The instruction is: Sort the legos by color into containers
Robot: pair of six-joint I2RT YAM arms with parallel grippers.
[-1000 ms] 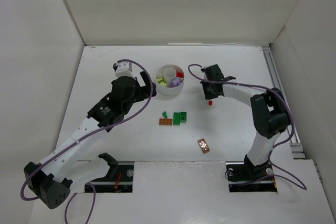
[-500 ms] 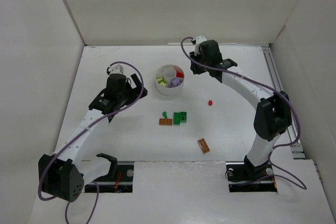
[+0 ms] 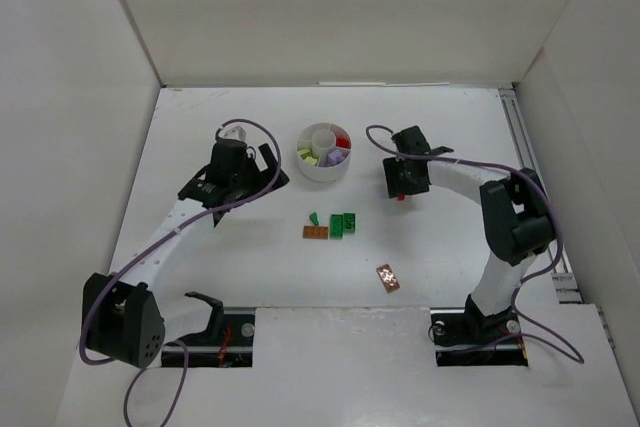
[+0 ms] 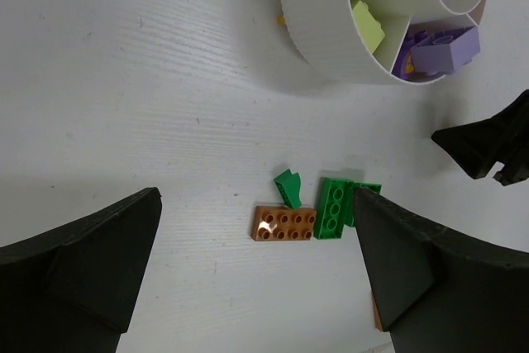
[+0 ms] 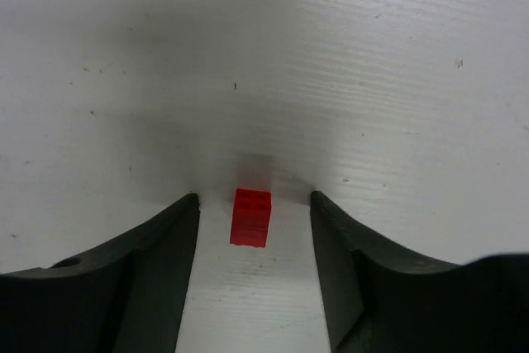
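Observation:
The white dish (image 3: 322, 173) with its containers holds red (image 3: 343, 142), light purple (image 3: 339, 157) and pale yellow-green (image 3: 309, 156) legos. A small red brick (image 5: 251, 217) lies on the table right of the dish. My right gripper (image 5: 254, 198) is open and straddles it, both fingers clear of it. My left gripper (image 4: 254, 196) hangs wide open and empty left of the dish. Below it lie an orange-brown brick (image 4: 285, 223), a green wedge (image 4: 288, 188) and green bricks (image 4: 335, 208). A second orange-brown brick (image 3: 388, 277) lies nearer the front.
White walls enclose the table on the left, back and right. A metal rail (image 3: 530, 177) runs along the right edge. The two arm bases (image 3: 470, 332) sit at the near edge. In the left wrist view the dish (image 4: 318, 47) fills the top right.
My right arm swung from right of the dish back down over the red brick, and its jaws went from shut to open. My left gripper moved lower.

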